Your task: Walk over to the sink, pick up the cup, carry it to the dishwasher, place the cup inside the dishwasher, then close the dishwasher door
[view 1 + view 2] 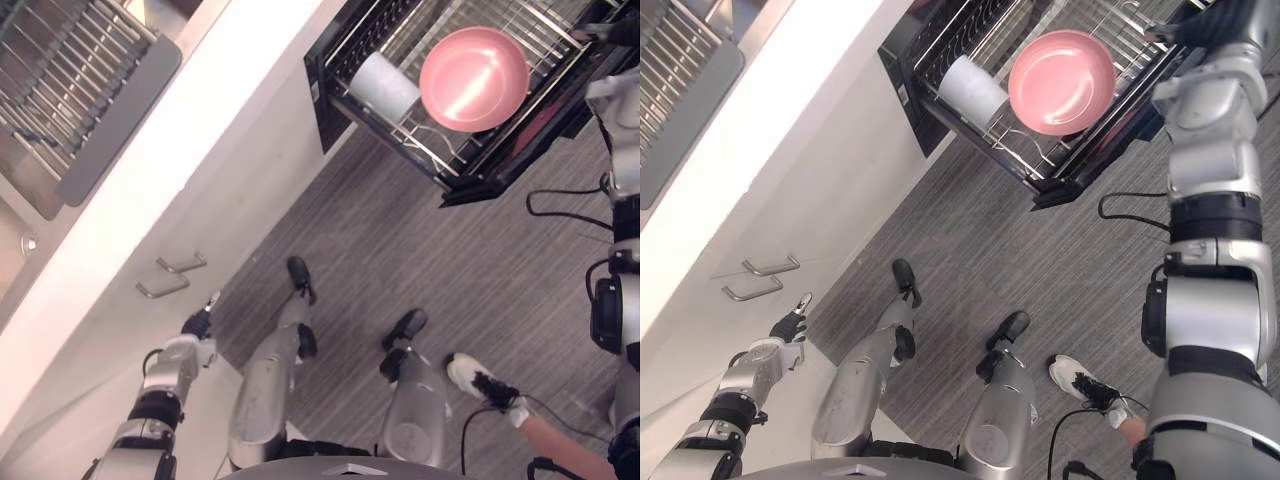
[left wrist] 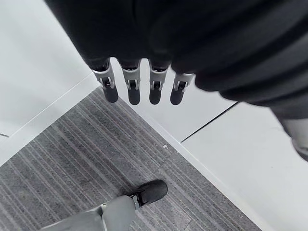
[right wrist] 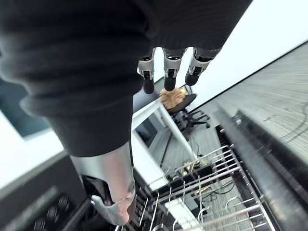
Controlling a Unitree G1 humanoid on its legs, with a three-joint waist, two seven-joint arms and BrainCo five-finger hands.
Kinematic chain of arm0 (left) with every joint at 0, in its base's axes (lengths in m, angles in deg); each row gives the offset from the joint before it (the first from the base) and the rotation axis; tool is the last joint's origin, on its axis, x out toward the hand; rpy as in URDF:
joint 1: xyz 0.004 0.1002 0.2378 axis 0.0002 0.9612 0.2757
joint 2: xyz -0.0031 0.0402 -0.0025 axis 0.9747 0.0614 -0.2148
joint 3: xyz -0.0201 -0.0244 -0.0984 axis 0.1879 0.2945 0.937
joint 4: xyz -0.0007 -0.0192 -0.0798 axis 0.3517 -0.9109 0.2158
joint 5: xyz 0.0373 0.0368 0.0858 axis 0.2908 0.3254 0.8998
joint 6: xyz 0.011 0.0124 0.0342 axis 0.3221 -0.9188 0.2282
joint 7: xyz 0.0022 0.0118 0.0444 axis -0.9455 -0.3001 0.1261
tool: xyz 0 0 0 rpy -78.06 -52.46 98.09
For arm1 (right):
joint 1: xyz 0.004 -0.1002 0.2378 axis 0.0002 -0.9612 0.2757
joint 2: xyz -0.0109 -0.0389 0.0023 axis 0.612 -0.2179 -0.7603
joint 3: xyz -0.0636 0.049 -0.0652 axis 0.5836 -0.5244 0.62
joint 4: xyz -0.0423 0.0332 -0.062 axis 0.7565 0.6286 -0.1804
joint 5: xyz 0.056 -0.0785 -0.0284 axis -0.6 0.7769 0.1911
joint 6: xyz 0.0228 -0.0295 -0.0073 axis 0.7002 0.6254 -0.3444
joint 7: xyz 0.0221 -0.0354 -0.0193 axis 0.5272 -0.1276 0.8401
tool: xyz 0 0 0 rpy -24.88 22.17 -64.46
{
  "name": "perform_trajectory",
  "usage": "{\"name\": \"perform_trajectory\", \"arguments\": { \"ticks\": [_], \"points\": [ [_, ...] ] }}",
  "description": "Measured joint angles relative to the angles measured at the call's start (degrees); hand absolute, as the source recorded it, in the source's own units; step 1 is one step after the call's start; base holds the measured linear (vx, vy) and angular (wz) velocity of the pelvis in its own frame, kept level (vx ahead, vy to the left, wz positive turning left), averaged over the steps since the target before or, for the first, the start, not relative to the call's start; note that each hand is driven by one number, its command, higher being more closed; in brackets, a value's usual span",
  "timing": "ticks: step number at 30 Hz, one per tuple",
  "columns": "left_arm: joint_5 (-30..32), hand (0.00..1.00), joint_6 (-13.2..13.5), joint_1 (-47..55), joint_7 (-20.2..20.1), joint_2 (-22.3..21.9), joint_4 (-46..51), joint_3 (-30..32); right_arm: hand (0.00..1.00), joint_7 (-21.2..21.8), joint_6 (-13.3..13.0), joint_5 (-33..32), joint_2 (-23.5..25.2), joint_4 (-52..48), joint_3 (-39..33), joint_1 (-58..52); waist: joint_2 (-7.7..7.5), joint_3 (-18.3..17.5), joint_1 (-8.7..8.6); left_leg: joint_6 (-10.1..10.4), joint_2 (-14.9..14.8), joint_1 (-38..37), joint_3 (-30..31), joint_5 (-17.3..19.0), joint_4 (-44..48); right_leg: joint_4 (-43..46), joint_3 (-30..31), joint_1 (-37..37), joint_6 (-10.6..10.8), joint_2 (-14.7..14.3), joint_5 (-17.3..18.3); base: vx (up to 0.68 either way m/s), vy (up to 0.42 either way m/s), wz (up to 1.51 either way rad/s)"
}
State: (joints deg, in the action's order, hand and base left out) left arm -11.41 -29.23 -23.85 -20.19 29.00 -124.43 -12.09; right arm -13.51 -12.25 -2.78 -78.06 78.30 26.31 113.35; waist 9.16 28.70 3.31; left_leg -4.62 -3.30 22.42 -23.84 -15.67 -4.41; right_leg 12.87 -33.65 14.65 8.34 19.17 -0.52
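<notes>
A white surface (image 1: 200,130) is seen running along the robot's left, with the sink (image 1: 60,100) set into it at its far end and cabinet fronts with two handles (image 1: 170,275) below it. The grey striped floor (image 1: 400,250) is spread between these and the dishwasher (image 1: 325,110), which is open ahead and to the right, its wire rack (image 1: 560,40) exposed. A pink bowl (image 1: 473,78) is held in the rack, and the cup (image 1: 384,87), white and round-sided, is lodged just beside it at the rack's end nearer the surface. The cup is lying on its side. A person's white shoe (image 1: 480,378) is seen on the floor near the robot.

The right hand (image 3: 166,67) is raised over the rack's far right side, across the bowl from the cup; its fingers are straight and nothing is grasped. The left hand (image 1: 198,322) is hung low by the cabinet fronts, well apart from the dishwasher, its fingers relaxed and empty.

The cup is judged to be placed already, so that closing the dishwasher is taken as the step left. For that, the right hand is much the nearer. The dishwasher's dark front edge (image 1: 480,185) lies below that hand, on the side towards the robot, and a push would have to be directed from there back towards the cabinet line. Wire tines could be caught by the fingers if the hand is lowered carelessly.
</notes>
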Motion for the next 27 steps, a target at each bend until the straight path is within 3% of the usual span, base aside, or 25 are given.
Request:
{"name": "perform_trajectory", "arguments": {
  "ticks": [2, 3, 9, 11, 13, 17, 22, 27],
  "points": [
    [0.00, 0.00, 0.46, 1.35, 0.02, -0.07, -0.01, 0.00, 0.00, -0.40, 0.29, -6.94, -0.10, -0.01, -4.86, -3.10, 0.00, 0.00, -0.88, 0.22, 0.01, -0.70, -0.31, 0.09, -0.05, 0.70, 0.58, -0.21, -0.11, 0.25, 0.65, -0.02, -0.012, -0.06],
    [0.00, 0.00, 0.46, 1.99, 0.01, -0.08, -0.06, -0.01, 1.00, -0.55, 0.52, -9.33, -0.13, -0.01, -6.97, -4.77, 0.00, 0.00, -1.37, 0.49, 0.02, -0.99, -0.54, 0.09, -0.09, 1.12, 1.00, -0.07, -0.15, 0.40, 0.83, -0.03, -0.010, -0.14],
    [-0.59, 0.00, 0.84, 4.33, 0.09, -0.05, -0.44, -1.53, 1.00, 0.19, 4.22, -22.86, -0.10, 1.09, -12.50, -11.75, 0.53, -0.09, -3.48, 1.23, 0.00, -1.38, -3.02, 0.57, -0.49, 2.77, 4.44, 2.47, -0.09, 1.00, 1.02, -0.03, -0.012, -0.22],
    [-0.59, 0.00, 0.91, 4.33, -0.07, -0.26, -0.68, -2.83, 1.00, 1.98, 5.06, -24.77, -0.33, 1.13, -12.43, -11.72, 1.59, -0.23, -3.80, 1.33, 0.21, -1.04, -3.24, 0.61, -0.50, 3.51, 5.01, 3.50, -0.04, 1.56, 1.06, -0.01, -0.014, -0.09],
    [-0.51, 0.00, 1.59, 4.33, -0.26, -0.67, -1.95, -5.45, 1.00, 5.03, 6.27, -25.91, -0.89, 1.15, -11.05, -10.88, 3.76, -1.34, -3.55, 1.60, 0.57, 0.68, -3.36, 0.59, -0.49, 4.30, 5.56, 5.88, -0.02, 2.23, 1.05, 0.00, -0.001, -0.02],
    [-0.72, 0.00, 2.13, 4.38, -0.32, -2.49, -5.42, -9.27, 1.00, 10.11, 6.81, -25.72, -0.91, 3.56, -4.72, -7.82, 5.79, -2.78, -1.23, 1.92, 1.68, 1.92, -4.03, 0.16, -0.16, 5.51, 8.28, 9.54, 0.62, 3.51, 0.50, 0.05, 0.000, -0.19],
    [-2.61, 0.00, 3.32, 4.67, -0.60, -4.65, -7.13, -13.82, 1.00, 14.61, 6.81, -20.22, -0.87, 3.63, 1.81, -2.77, 8.91, -5.09, 1.22, 2.31, 3.59, 3.44, 1.08, -0.15, -0.15, 6.37, 8.93, 11.65, 1.15, 5.22, 0.29, 0.06, -0.002, 0.03],
    [-2.90, 0.00, 3.51, 4.68, -1.95, -5.35, -7.49, -15.81, 1.00, 15.81, 7.94, -14.53, -1.17, 5.52, 4.92, 0.79, 9.62, -5.62, 2.24, 3.04, 5.49, 3.55, 4.39, 0.40, -0.19, 9.65, 7.74, 11.59, 1.51, 7.78, 2.46, 0.02, 0.026, 0.26]
  ]
}}
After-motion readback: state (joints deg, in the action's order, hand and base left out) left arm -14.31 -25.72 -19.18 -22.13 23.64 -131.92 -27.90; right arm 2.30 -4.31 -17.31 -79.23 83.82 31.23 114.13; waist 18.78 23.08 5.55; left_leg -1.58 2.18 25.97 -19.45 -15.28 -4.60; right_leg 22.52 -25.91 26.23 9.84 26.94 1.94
